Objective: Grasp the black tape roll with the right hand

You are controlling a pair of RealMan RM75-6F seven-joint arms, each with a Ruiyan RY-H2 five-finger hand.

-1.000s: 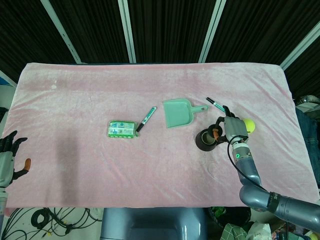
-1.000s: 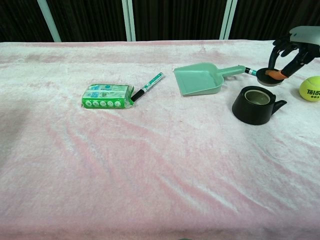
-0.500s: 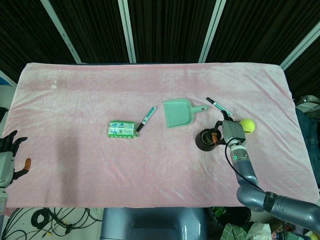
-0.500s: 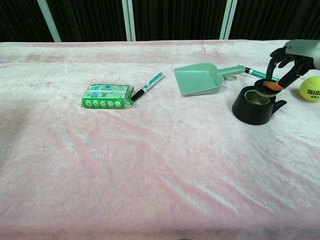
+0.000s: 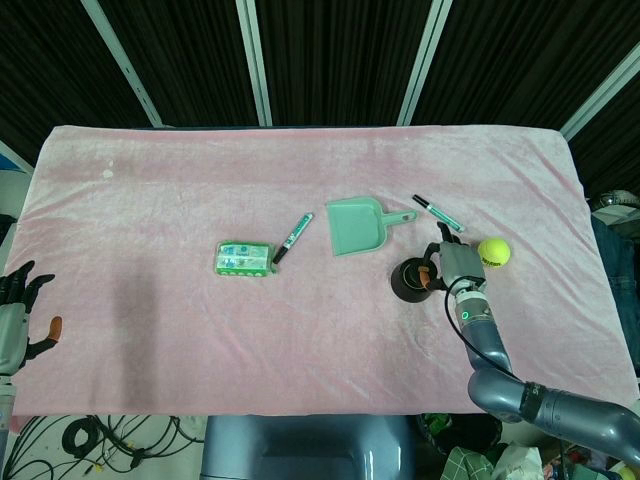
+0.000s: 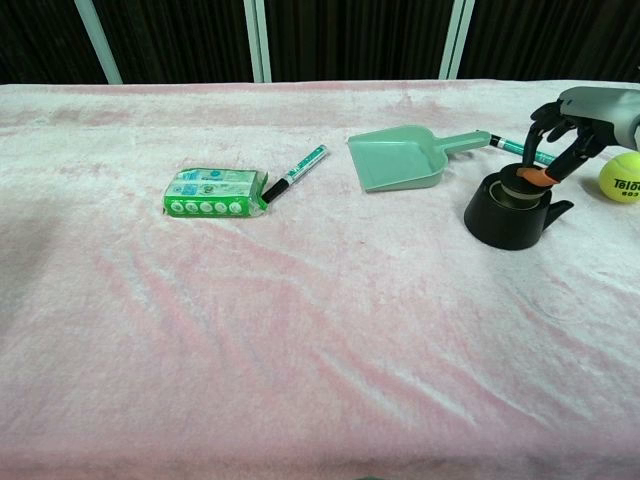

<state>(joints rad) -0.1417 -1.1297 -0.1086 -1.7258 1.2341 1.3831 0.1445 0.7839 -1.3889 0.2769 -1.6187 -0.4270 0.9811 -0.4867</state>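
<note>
A lab test bench: pink cloth-covered table (image 5: 200, 330), black curtains (image 5: 340, 60), loose floor cables (image 5: 90, 435).

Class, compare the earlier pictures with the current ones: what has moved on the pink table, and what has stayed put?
The right hand has come down and towards the black teapot; its fingertips now hold the pot's lid at its opening, but it has not lifted the pot. The teapot, tennis ball, dustpan, both markers, green packet and left hand stayed where they were.

Teapot btwn dustpan (image 6: 400, 158) & ball (image 6: 620, 178).
</note>
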